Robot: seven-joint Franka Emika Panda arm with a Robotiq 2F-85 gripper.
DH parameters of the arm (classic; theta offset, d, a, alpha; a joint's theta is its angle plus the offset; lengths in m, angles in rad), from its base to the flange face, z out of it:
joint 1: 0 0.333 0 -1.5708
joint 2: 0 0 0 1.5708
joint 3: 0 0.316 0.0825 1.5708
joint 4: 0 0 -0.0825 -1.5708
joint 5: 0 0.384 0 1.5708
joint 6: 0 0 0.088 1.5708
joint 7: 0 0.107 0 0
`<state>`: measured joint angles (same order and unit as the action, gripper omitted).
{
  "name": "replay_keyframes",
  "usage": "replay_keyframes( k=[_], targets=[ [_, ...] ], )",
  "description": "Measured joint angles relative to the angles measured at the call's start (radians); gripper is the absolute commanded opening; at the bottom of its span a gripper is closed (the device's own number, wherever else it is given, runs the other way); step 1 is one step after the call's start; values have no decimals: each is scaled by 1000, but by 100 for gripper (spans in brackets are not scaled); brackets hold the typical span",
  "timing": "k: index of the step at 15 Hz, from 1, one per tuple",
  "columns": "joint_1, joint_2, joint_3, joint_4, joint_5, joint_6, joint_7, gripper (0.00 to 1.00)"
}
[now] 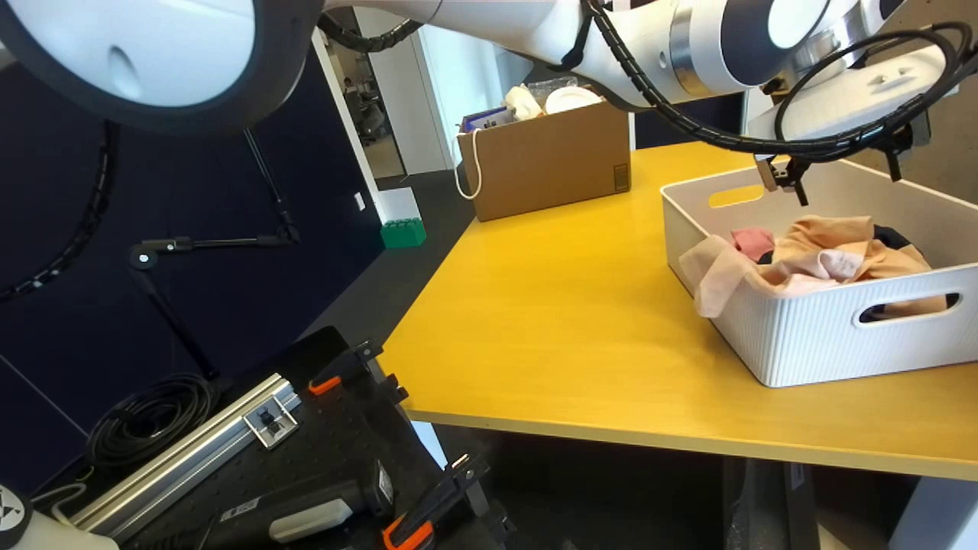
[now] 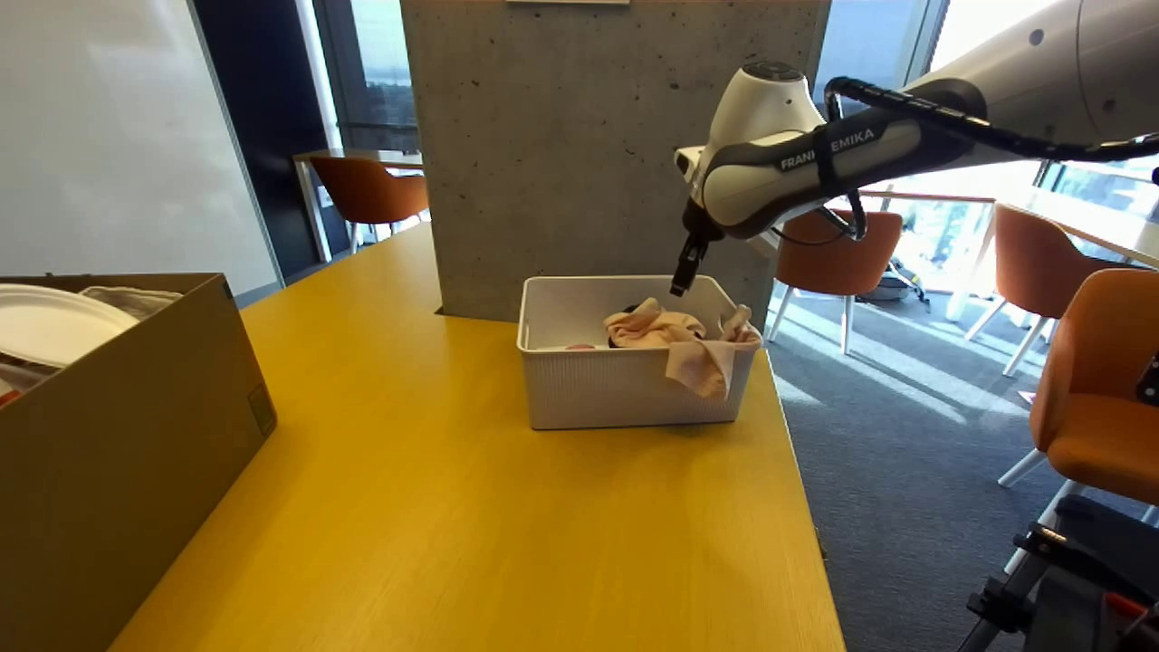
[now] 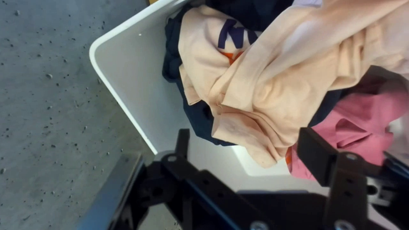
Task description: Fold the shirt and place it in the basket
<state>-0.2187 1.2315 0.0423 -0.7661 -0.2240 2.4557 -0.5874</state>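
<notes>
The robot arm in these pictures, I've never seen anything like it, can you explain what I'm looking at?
It's a jointed robot arm. Two pictures come from cameras outside it; the close-up comes from a camera on its wrist. A white basket and a cardboard box stand on the yellow table. Inside the basket lies a crumpled peach shirt, partly draped over the side, with dark cloth beneath and pink cloth beside it. The end effector, its two-fingered grasping part, is open above them, holding nothing.

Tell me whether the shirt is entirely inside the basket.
No: in both exterior views, the shirt hangs partly outside the basket.
</notes>
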Motion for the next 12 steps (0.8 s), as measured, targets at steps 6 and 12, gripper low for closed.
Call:
replay_keyframes(
  k=[6,12],
  targets=[
    [4,-45,31,-8,14,-62,1,100],
    [27,-215,65,-170,28,-187,71,100]
  ],
)
